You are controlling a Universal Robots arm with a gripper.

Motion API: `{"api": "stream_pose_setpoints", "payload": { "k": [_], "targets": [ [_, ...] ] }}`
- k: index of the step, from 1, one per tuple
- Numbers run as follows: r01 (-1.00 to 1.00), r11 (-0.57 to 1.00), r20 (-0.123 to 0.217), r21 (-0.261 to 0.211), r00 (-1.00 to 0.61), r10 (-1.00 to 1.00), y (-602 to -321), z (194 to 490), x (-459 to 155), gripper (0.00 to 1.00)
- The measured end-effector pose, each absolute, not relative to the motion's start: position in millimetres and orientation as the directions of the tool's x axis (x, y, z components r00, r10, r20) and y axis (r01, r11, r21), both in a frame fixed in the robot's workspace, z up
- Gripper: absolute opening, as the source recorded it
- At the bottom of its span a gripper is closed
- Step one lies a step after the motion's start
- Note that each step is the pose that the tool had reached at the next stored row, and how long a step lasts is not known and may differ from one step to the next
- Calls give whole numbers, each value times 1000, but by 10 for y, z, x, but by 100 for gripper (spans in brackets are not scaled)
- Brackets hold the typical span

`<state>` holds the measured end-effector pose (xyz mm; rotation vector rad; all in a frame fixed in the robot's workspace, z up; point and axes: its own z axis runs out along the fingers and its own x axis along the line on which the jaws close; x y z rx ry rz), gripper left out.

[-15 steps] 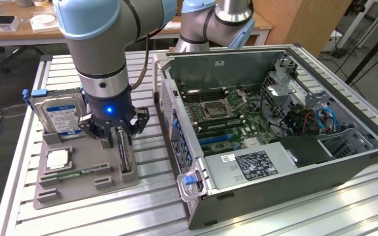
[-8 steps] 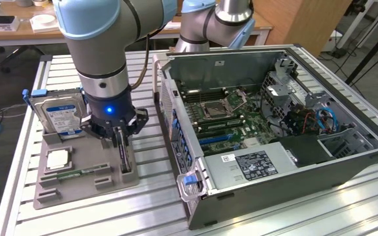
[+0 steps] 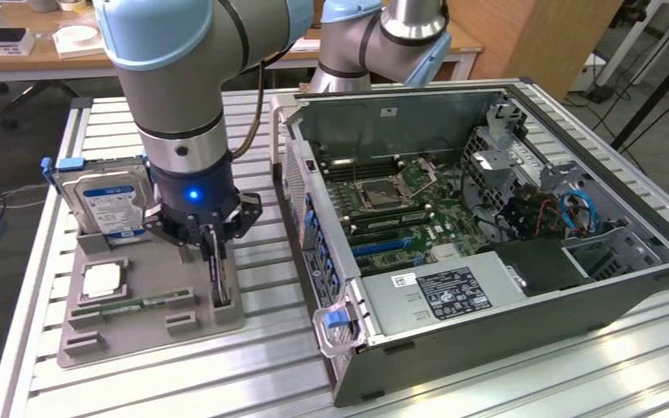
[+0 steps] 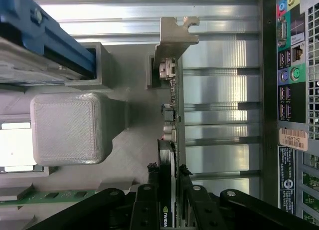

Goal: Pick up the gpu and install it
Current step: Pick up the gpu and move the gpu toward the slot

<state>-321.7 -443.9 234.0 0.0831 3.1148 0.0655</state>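
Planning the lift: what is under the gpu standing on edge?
The grey holder is under the gpu, which stands on edge in its slot. The card's lower edge is hidden inside that slot, and the gripper covers part of its top.

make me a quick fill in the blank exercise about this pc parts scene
1. The gripper sits over the gpu, which stands on ____ in the gray holder.
2. The hard drive carries a ____ label.
3. The computer case has its side ____, so the boards inside show.
4. The bracket at the gpu's end is ____ metal.
Missing words: edge; blue; open; silver.
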Motion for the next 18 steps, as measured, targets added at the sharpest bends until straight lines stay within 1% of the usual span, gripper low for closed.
{"api": "stream_pose_setpoints", "payload": {
  "k": [18],
  "targets": [
    [53,998,-24,43,-998,54,-4439,2340,-3217,26]
  ]
}}
